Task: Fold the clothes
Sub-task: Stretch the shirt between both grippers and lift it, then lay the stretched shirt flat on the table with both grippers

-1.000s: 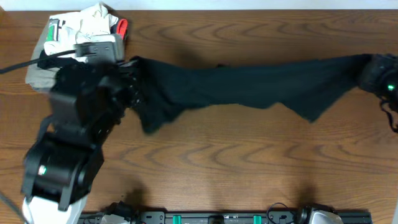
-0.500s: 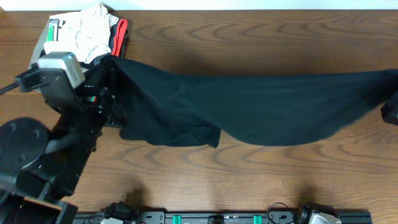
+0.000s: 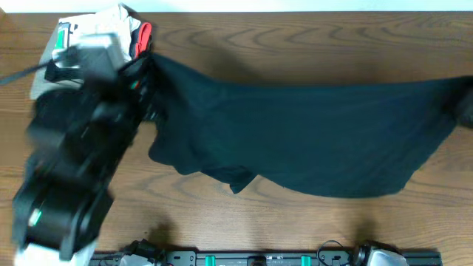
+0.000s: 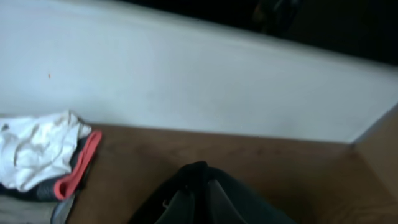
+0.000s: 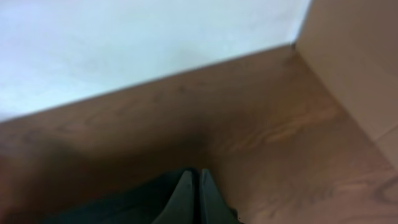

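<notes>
The clothes, a black top (image 3: 310, 140), hang stretched across the table from left to right, the lower edge sagging toward the front. My left gripper (image 3: 145, 72) is shut on the top's left end beside the garment stack. In the left wrist view its fingers (image 4: 185, 205) pinch a bunched black fold (image 4: 198, 173). My right gripper (image 3: 465, 109) sits at the far right edge, shut on the other end. In the right wrist view its fingertips (image 5: 184, 186) are pressed together over black cloth (image 5: 118, 205). No collar or logo shows.
A stack of folded khaki, white and red-trimmed garments (image 3: 85, 41) lies at the back left corner, close behind the left gripper, also seen as white and red cloth (image 4: 43, 155). A white wall (image 4: 186, 81) borders the table's far edge. The left arm (image 3: 66, 170) covers the front left.
The top has been pulled wider and flatter, its lower edge dropping toward the front. The left arm swung and its gripper stays by the stack. The right gripper has risen at the right edge.
</notes>
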### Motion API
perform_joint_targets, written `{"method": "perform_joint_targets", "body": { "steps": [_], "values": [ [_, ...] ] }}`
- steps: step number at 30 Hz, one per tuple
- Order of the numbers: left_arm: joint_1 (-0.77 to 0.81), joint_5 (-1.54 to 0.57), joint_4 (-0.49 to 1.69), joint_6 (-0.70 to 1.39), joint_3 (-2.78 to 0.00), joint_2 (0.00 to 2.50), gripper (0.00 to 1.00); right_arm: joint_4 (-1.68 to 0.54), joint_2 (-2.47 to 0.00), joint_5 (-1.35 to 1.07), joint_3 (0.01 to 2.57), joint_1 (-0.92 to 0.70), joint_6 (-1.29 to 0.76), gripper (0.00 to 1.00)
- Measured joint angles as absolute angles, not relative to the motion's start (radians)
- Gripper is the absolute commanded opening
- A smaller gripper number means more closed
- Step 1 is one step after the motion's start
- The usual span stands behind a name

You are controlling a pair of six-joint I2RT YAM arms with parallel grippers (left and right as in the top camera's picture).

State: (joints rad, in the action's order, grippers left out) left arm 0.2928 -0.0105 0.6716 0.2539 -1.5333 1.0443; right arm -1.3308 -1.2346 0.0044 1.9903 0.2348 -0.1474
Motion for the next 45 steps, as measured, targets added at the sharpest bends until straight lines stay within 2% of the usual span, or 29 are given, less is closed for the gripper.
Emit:
{"method": "perform_joint_targets", "body": {
  "steps": [7,13,28,36,45],
  "values": [
    [0.296,0.04,0.624,0.247,-1.533,1.269,0.06,-1.311,-1.483,-0.003,1.989,0.235,-0.146,0.01],
    [0.297,0.062,0.487,0.234,-1.533,1.441,0.06,-1.184,-1.678,-0.029,1.988,0.235,-0.13,0.01],
    [0.296,0.083,-0.139,0.231,-1.534,1.921,0.06,-0.742,-2.108,-0.116,1.988,0.234,-0.12,0.01],
    [0.296,0.091,-0.402,0.231,-1.533,2.124,0.06,-0.579,-2.223,-0.138,1.987,0.233,-0.121,0.01],
    [0.282,0.105,-0.466,0.231,-1.533,2.148,0.06,-0.503,-2.276,-0.15,1.987,0.233,-0.12,0.01]
  ]
}}
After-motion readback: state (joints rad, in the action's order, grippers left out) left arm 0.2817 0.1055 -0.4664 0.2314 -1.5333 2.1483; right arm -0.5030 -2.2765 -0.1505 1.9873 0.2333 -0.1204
